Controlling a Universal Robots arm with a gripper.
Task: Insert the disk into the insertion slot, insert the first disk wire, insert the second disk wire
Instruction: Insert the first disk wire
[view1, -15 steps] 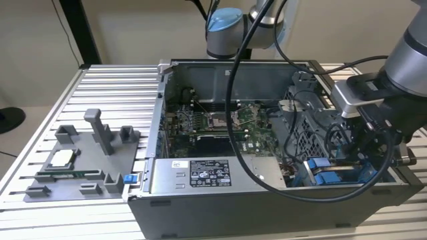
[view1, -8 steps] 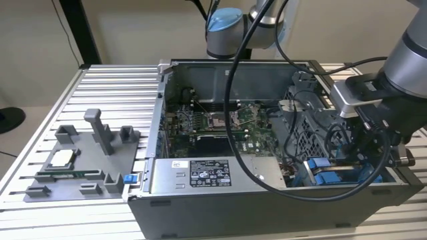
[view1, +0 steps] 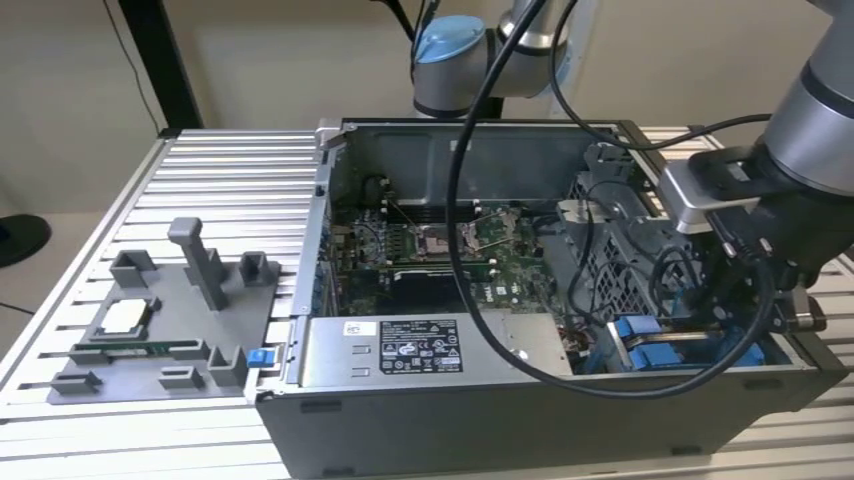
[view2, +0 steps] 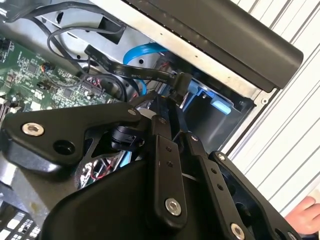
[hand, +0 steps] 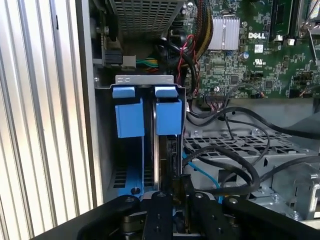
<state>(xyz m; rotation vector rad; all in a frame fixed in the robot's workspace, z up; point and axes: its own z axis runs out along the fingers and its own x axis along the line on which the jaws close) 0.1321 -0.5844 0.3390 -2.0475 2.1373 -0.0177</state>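
Observation:
The disk (hand: 168, 116), in its blue carrier, sits in the insertion slot (hand: 144, 80) of grey metal, beside a second blue carrier (hand: 130, 119). In the exterior view the blue carriers (view1: 641, 332) lie in the case's near corner on the exterior view's right, under the arm's wrist (view1: 747, 215). My gripper (hand: 175, 189) reaches down at the disk's rear edge. Its fingers (view2: 162, 131) are close together on the connector of a flat black disk wire (view2: 150, 75). A blue wire (view2: 145, 50) curves past close by.
The open computer case (view1: 534, 400) holds a grey labelled power-supply box (view1: 420, 347) and a green motherboard (view1: 441, 250). Loose black cables (hand: 235, 160) cross a perforated cage beside the slot. A grey fixture tray (view1: 160, 320) lies on the exterior view's left. A person's hand (view2: 305, 215) rests outside the case.

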